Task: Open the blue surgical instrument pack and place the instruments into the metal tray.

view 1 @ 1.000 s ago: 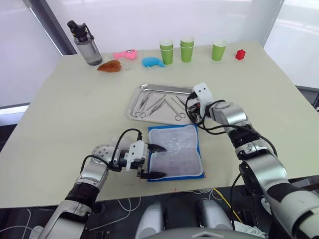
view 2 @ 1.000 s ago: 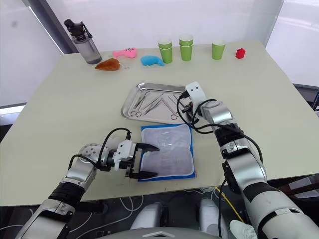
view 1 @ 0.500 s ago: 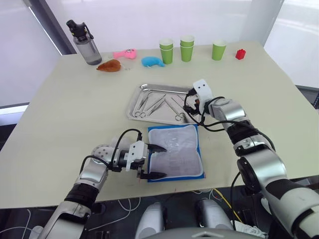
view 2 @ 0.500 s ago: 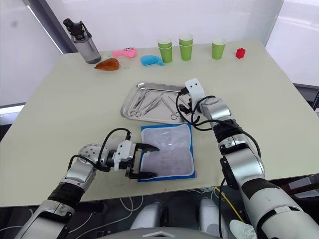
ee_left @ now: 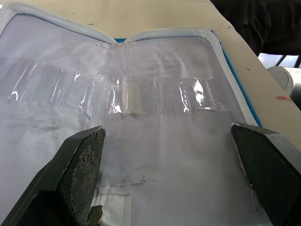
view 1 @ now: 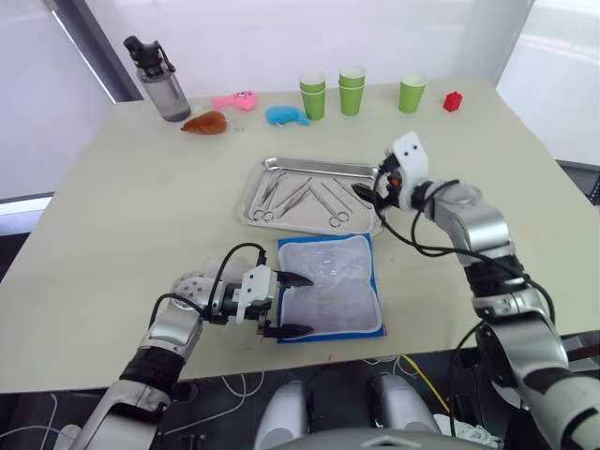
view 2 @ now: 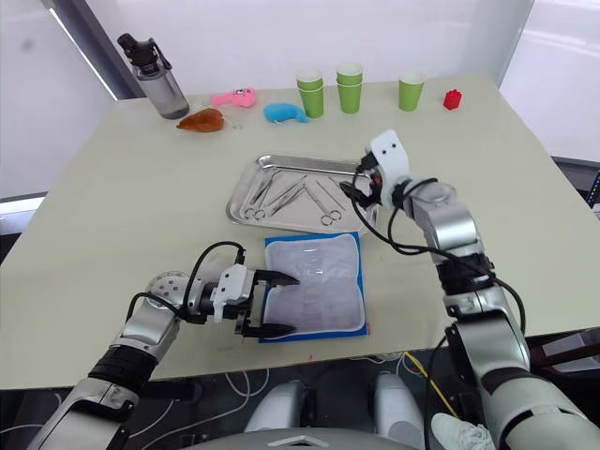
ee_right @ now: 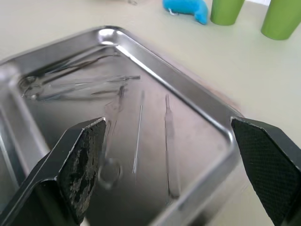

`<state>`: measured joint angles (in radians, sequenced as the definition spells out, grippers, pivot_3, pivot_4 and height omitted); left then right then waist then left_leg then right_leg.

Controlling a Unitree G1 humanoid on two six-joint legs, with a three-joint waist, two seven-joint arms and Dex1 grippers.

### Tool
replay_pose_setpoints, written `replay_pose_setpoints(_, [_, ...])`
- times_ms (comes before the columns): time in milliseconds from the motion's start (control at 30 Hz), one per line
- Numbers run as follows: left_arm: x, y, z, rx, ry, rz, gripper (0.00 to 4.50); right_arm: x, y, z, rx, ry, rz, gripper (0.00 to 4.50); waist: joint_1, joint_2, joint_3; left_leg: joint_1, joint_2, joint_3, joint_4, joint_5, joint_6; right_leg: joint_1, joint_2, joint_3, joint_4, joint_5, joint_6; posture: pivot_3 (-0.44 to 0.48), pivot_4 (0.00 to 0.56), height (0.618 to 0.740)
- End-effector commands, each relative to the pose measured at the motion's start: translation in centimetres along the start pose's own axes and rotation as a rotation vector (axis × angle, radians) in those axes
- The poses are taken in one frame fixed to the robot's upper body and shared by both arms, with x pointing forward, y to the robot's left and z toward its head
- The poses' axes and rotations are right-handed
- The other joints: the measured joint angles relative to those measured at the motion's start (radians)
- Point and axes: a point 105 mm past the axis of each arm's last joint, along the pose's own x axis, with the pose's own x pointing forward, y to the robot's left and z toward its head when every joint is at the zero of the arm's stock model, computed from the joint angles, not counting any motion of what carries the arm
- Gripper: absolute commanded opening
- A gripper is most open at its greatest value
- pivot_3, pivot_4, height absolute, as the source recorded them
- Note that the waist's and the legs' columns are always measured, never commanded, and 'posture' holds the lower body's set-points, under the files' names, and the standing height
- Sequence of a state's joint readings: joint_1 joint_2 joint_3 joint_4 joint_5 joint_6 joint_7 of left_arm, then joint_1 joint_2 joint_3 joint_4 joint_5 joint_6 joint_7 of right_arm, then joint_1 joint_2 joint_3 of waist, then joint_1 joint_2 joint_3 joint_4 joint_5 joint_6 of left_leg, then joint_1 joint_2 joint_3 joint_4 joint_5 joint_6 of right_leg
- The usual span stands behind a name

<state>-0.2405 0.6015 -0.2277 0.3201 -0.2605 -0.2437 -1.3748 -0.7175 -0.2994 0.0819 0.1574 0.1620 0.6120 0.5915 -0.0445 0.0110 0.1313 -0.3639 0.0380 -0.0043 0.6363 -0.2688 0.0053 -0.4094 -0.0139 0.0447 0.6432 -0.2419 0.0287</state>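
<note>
A pale table [view 1: 112, 234] carries everything. The pack [view 1: 330, 286] lies open near the front edge, its clear pockets looking empty, long side running near to far. The left claw [view 1: 285, 305], spread wide, sits at its left edge. Just beyond, the tray [view 1: 281, 167] holds the tools [view 1: 302, 195]; the right claw [view 1: 367, 192], wide and empty, hovers over its right end, with bare table to the right.

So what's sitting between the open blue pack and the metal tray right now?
Nothing: the left eye view shows a narrow strip of bare table between the blue surgical instrument pack and the metal tray.
</note>
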Motion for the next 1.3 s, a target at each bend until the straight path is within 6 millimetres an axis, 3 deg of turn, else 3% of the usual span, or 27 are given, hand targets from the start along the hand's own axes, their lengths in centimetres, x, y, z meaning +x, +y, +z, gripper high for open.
replay_pose_setpoints(33, [-0.8,-2.3,-5.0,-0.208,0.166,0.000,4.50,-2.2,0.4,3.0,-0.048,-0.163,0.040,4.40,-0.001,-0.001,0.001,0.000,0.000,0.000,0.000,0.000,0.000,0.000,0.000,0.000,0.000,0.000,0.000,0.000,0.150,0.734])
replay_pose_setpoints(100, [-0.9,-2.1,-4.7,-0.199,0.152,0.003,4.50,-3.2,0.5,2.6,-0.046,-0.179,0.049,4.40,-0.002,-0.002,0.002,0.001,0.001,0.000,0.000,0.000,0.000,0.000,0.001,0.000,0.000,0.000,0.000,0.000,0.150,0.734])
replay_pose_setpoints(233, [-1.3,-1.6,-3.2,-0.168,0.099,0.011,4.50,-6.2,1.0,-0.4,-0.055,-0.159,0.086,4.40,0.003,-0.011,0.008,-0.001,0.001,0.000,0.000,0.000,0.000,0.000,0.001,-0.003,0.000,-0.001,-0.001,0.000,0.150,0.734])
replay_pose_setpoints(333, [-1.8,-1.3,-2.4,-0.150,0.067,0.030,4.50,-7.8,1.1,-2.2,-0.055,-0.137,0.084,4.40,0.001,-0.011,0.011,-0.007,0.001,0.000,-0.001,0.000,0.000,-0.005,0.001,-0.001,-0.001,-0.001,-0.001,0.000,0.150,0.734])
replay_pose_setpoints(567, [-2.9,-0.1,1.0,-0.093,-0.060,0.096,4.50,-11.0,1.5,-4.6,-0.048,-0.137,0.068,4.40,-0.001,-0.023,0.022,-0.010,0.003,0.001,-0.001,0.000,0.000,-0.009,0.003,-0.003,0.000,-0.001,-0.001,0.000,0.150,0.734])
replay_pose_setpoints(767, [-4.1,0.3,3.9,-0.073,-0.147,0.166,4.50,-13.1,1.7,-6.0,-0.050,-0.134,0.058,4.40,0.003,-0.029,0.029,-0.023,0.003,0.002,-0.001,0.000,0.000,-0.021,0.003,-0.003,0.000,0.001,0.002,0.000,0.150,0.734])
replay_pose_setpoints(867, [-6.1,1.1,6.1,-0.096,-0.237,0.291,4.50,-14.8,1.7,-6.9,-0.043,-0.145,0.056,4.40,0.006,-0.030,0.032,-0.028,0.002,0.002,0.002,0.000,-0.001,-0.024,0.002,-0.003,-0.001,0.001,0.002,0.000,0.150,0.734])
replay_pose_setpoints(967, [-8.1,1.2,6.9,-0.148,-0.261,0.382,4.50,-16.1,1.6,-7.3,-0.037,-0.151,0.051,4.40,0.009,-0.031,0.034,-0.032,0.002,0.000,0.004,0.000,-0.001,-0.025,0.000,-0.006,-0.001,0.001,0.002,0.000,0.150,0.734])
replay_pose_setpoints(1300, [-14.3,-1.2,5.6,-0.294,-0.181,0.640,4.50,-20.0,0.8,-9.5,-0.023,-0.085,0.021,4.40,0.010,-0.032,0.040,-0.032,0.001,0.000,0.008,0.000,-0.001,-0.024,-0.002,-0.006,0.000,0.002,0.003,0.000,0.150,0.734])
